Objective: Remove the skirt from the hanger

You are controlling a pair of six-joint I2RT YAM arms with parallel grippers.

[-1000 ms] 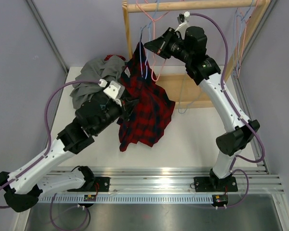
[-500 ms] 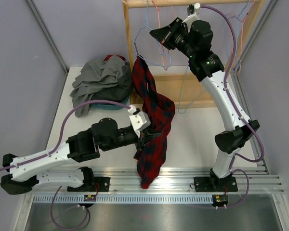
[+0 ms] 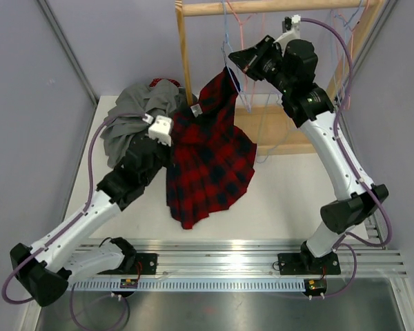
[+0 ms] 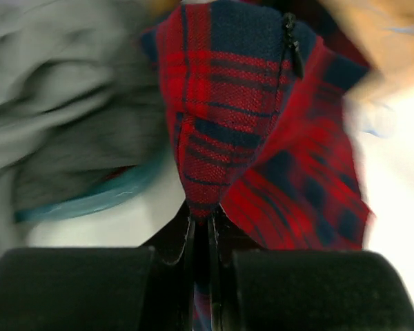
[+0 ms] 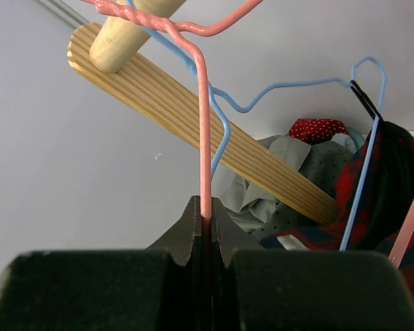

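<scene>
Two grips | left tool (image 4: pixel 201 224) pinches fold of skirt (image 4: pixel 224 103) | right tool (image 5: pixel 205 215) clamps pink hanger (image 5: pixel 204 124), apparently above skirt

A light wooden clothes rack (image 3: pixel 185 62) stands at the white table's (image 3: pixel 290 200) far side. A grey heap of clothes (image 3: pixel 134 114) lies far left on the table, beside the rack's left post. A red-and-navy plaid fabric skirt (image 3: pixel 210 158) hangs by its top corner from a blue wire hanger (image 5: pixel 290 86) and spreads over the table's middle, its left edge touching the heap. The left arm's fingers (image 4: pixel 172 241) pinch that edge. The right arm's fingers (image 5: pixel 186 227) pinch a pink wire hanger (image 5: pixel 204 138) under the rail, right of the skirt's top.
</scene>
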